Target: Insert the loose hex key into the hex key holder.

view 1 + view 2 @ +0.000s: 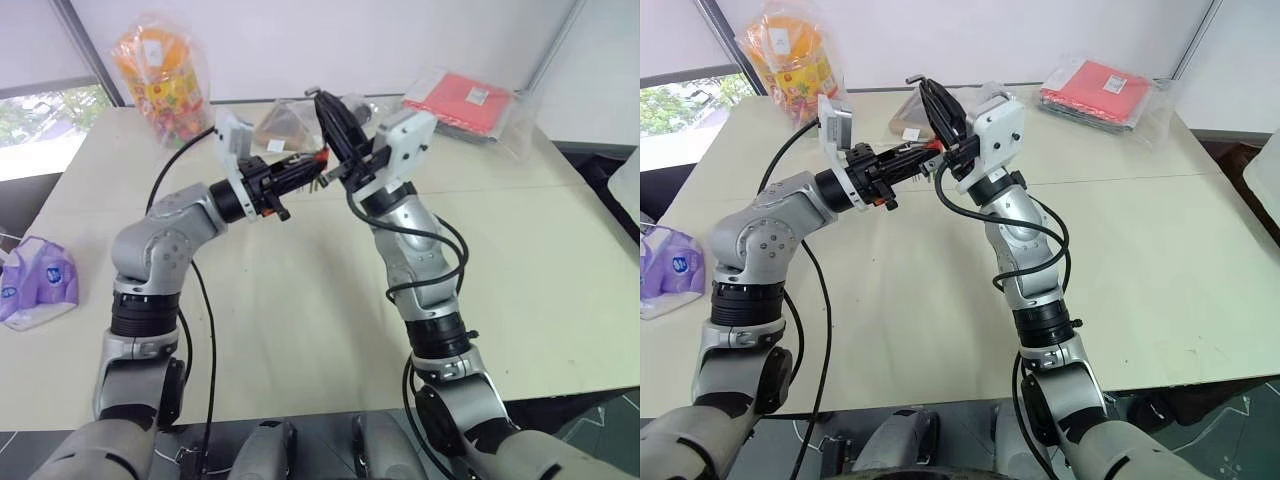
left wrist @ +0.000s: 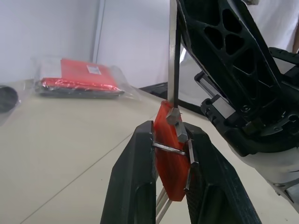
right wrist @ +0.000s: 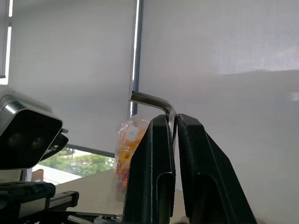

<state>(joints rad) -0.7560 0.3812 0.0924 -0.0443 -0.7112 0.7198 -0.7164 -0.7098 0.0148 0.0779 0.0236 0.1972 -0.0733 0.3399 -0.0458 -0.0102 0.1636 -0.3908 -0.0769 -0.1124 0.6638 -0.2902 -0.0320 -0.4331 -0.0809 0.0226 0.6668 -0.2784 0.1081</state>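
Closest to me, both arms are raised over the tabletop [image 1: 300, 330] and meet in mid-air. My left pincer [image 2: 169, 154] is clamped on the hex key holder [image 2: 169, 158], the orange-red block squeezed between both fingers. My right pincer [image 3: 174, 125] is pressed together on the loose hex key [image 3: 150, 100], its bent end sticking out above the fingertips. From the left wrist, the key's long shaft comes straight down and its tip sits in the holder's top edge. I judge this the insertion step: the shaft is lined up and set in its slot, and next I must let go of the key with my right pincer. Farther back lie a red packet [image 1: 462, 98] and an orange bag [image 1: 160, 75].
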